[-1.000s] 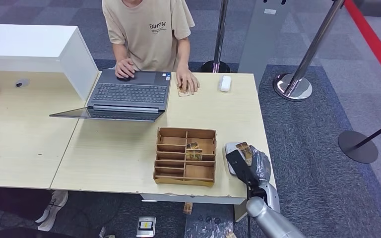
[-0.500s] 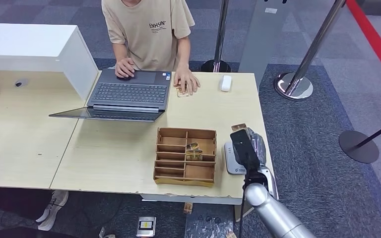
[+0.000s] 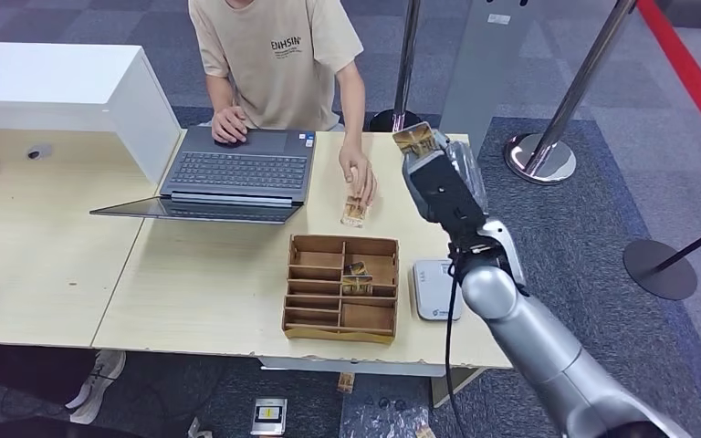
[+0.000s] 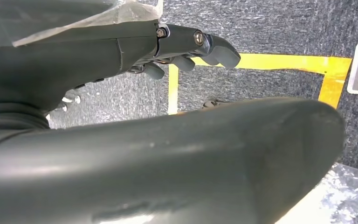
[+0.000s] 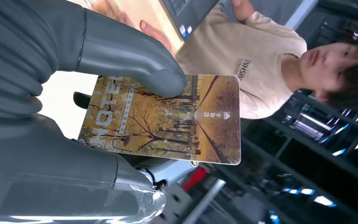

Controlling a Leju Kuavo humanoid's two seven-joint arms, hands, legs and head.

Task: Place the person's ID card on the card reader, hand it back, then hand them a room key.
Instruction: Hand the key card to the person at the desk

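Card [image 5: 168,119] — one corner under the right hand's [image 3: 438,178] thumb.

Even bright indoor light — soft shadows, wrist close-ups blurred.

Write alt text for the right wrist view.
The robot's right hand pinches a card printed with an autumn tree scene, its thumb pressed on the face. Behind it is a person in a beige T-shirt.

The right hand [image 3: 443,178] is reaching raised over the table's far right edge, thumb [image 5: 135,58] pinching a card [image 5: 168,119]; the left hand [image 4: 186,44] is hanging with its fingers extended.
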